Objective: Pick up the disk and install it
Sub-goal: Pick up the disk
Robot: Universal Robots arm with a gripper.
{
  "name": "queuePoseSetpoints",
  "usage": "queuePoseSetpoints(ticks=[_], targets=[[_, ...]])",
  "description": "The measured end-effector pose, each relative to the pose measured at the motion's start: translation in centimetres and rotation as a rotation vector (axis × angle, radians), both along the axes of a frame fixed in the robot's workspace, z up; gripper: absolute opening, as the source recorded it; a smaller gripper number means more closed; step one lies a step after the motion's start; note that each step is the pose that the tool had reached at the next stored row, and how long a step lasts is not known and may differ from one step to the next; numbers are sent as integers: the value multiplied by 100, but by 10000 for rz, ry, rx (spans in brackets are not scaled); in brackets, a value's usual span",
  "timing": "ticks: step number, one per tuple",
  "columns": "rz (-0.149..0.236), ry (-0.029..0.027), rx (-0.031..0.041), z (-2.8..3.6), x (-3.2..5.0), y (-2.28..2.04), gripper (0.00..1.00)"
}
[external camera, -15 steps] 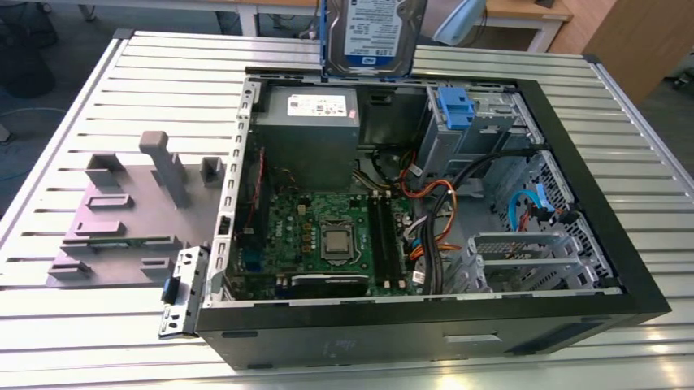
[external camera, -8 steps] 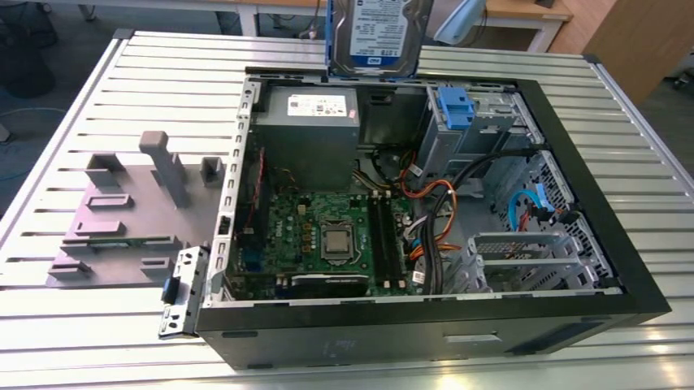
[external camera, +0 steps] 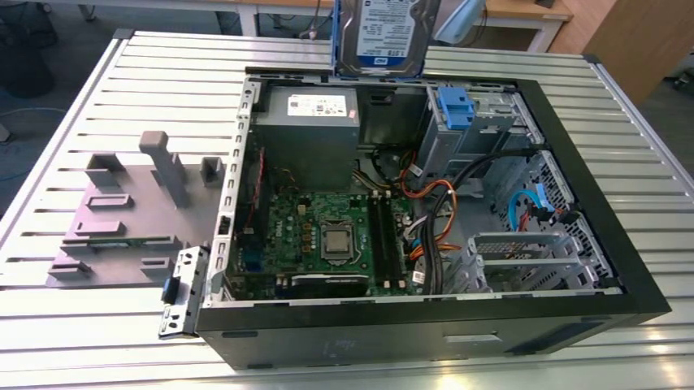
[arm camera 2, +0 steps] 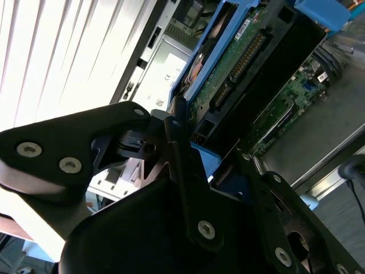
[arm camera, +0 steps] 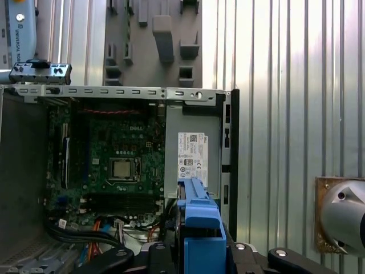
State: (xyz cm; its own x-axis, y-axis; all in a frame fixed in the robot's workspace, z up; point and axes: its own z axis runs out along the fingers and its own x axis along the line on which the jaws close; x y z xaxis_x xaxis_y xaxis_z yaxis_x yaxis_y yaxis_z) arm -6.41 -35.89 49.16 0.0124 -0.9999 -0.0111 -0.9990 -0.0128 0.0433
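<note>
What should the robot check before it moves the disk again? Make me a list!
1. Disk held tight by the end effector: ok, clamped on its blue carrier in the second wrist view.
2. Disk clear of the computer case: ok, it hangs above the case in the exterior view.
3. Case open: ok, the motherboard shows.
4. Drive bay free for the disk: cannot tell; a blue bracket sits on it.
5. Cables away from the bay: cannot tell; a black one runs close by.
6. Disk installed: not ok, not yet in the bay.
</note>
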Motion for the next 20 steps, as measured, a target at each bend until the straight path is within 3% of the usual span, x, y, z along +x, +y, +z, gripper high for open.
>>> queuePoseSetpoints(ticks=[20], targets=[[0, 1, 0, 0, 202, 1, 36]])
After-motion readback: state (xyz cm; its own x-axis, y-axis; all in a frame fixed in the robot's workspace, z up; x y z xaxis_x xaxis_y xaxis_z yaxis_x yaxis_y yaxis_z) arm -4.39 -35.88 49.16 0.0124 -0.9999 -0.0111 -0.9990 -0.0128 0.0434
